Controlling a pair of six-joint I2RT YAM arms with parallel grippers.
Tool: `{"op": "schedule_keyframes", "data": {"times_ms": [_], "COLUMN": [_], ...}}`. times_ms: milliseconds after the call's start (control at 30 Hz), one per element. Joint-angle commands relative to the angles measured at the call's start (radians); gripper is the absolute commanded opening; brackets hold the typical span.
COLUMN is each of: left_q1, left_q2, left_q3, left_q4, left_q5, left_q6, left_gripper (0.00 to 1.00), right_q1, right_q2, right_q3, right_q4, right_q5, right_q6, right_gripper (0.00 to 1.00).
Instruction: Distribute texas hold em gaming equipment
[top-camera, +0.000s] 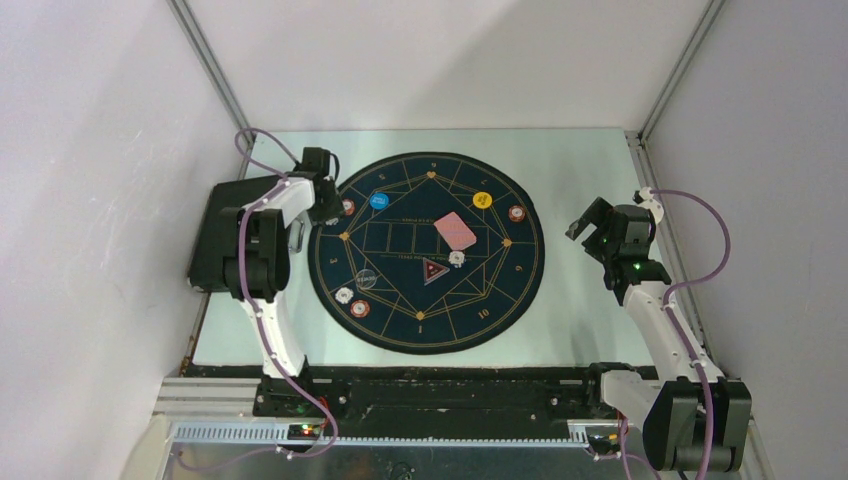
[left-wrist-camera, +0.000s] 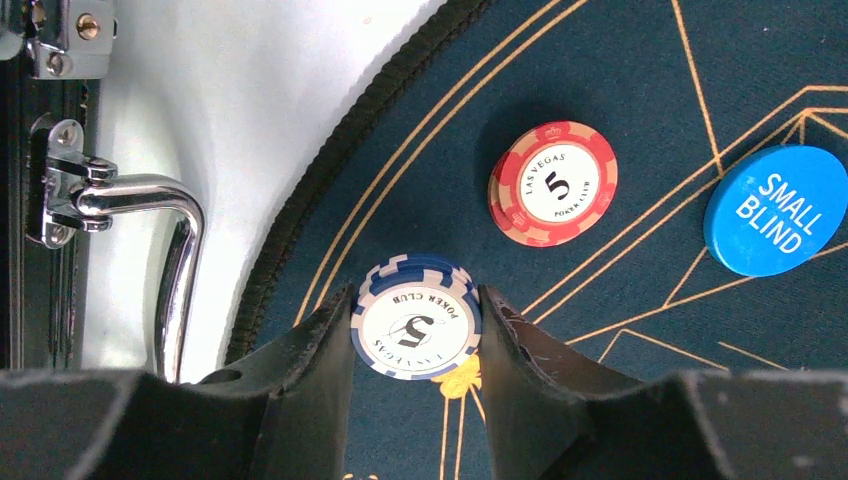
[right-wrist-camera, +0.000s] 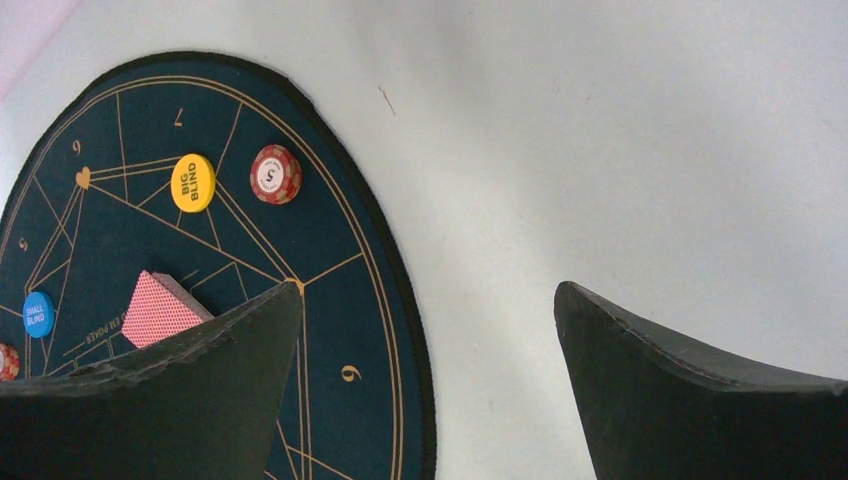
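Observation:
My left gripper (left-wrist-camera: 415, 322) is shut on a blue-and-white poker chip (left-wrist-camera: 415, 317), held over the left rim of the dark round mat (left-wrist-camera: 620, 60). A red-white chip (left-wrist-camera: 553, 183) and the blue SMALL BLIND chip (left-wrist-camera: 776, 210) lie just beyond it. In the top view the left gripper (top-camera: 325, 205) is at the mat's left edge. The mat (top-camera: 500, 300) also carries a yellow chip (top-camera: 482, 200), a pink-backed card deck (top-camera: 456, 231), a red triangular token (top-camera: 434, 271) and several other chips. My right gripper (top-camera: 590, 225) is open and empty over bare table right of the mat.
The black case (top-camera: 205, 240) lies left of the mat under the left arm; its chrome handle (left-wrist-camera: 150, 200) is close to the left fingers. The right wrist view shows the yellow BIG BLIND chip (right-wrist-camera: 193, 182), a red-white chip (right-wrist-camera: 275, 174) and the deck (right-wrist-camera: 160, 308).

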Motion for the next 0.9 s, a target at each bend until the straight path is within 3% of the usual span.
{"op": "schedule_keyframes", "data": {"times_ms": [0, 167, 633, 700, 867], "left_q1": [0.002, 0.000, 0.000, 0.001, 0.001], "left_q2": [0.003, 0.011, 0.037, 0.040, 0.046], "left_q3": [0.048, 0.063, 0.109, 0.115, 0.125], "left_q4": [-0.015, -0.036, -0.075, -0.083, -0.102], "left_q5": [0.027, 0.081, 0.092, 0.090, 0.061], "left_q6": [0.049, 0.082, 0.094, 0.095, 0.090], "left_gripper": [0.21, 0.27, 0.31, 0.35, 0.65], "right_q1": [-0.005, -0.006, -0.011, -0.011, -0.013], "right_q2": [0.004, 0.004, -0.003, -0.003, -0.015], "right_q3": [0.004, 0.003, 0.003, 0.004, 0.003], "right_q4": [0.017, 0.018, 0.013, 0.013, 0.012], "right_q5": [0.018, 0.018, 0.030, 0.030, 0.030], "right_q6": [-0.010, -0.011, -0.015, -0.015, -0.015], "right_gripper": [1.00, 1.00, 1.00, 1.00, 1.00]}}
